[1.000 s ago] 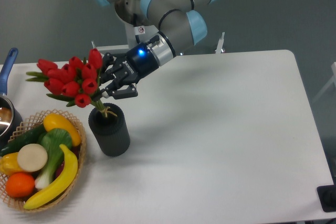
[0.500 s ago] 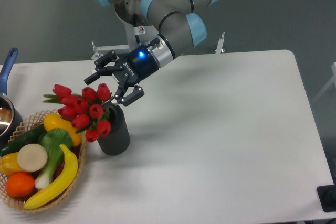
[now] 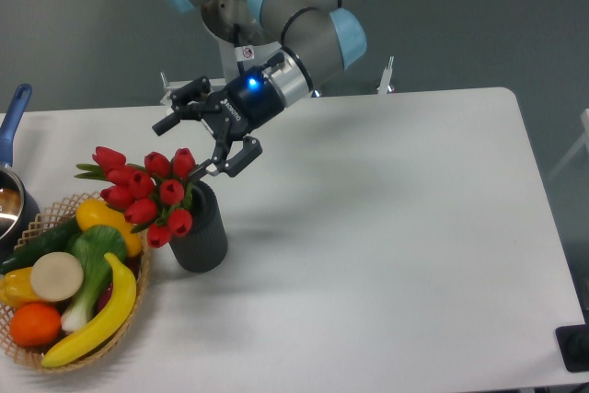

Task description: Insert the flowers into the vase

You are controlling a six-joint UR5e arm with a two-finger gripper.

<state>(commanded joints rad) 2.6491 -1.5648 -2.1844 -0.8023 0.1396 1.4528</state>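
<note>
The flowers [image 3: 145, 190], red tulip buds with green leaves, rest in the mouth of the dark grey ribbed vase [image 3: 200, 236] and lean out to the left over the basket's edge. Their stems are hidden inside the vase. My gripper [image 3: 204, 132] hangs open just above and behind the vase, apart from the flowers, with nothing between its black fingers [image 3: 237, 158]. A blue light glows on its wrist.
A wicker basket [image 3: 138, 227] of toy fruit and vegetables stands left of the vase, with a banana [image 3: 97, 317] and an orange [image 3: 35, 324] in it. A pot with a blue handle [image 3: 15, 117] sits at the left edge.
A second ago my gripper was shut on the flowers above the vase. It opened, the bunch dropped in and tipped left, and the gripper has since moved slightly back.
</note>
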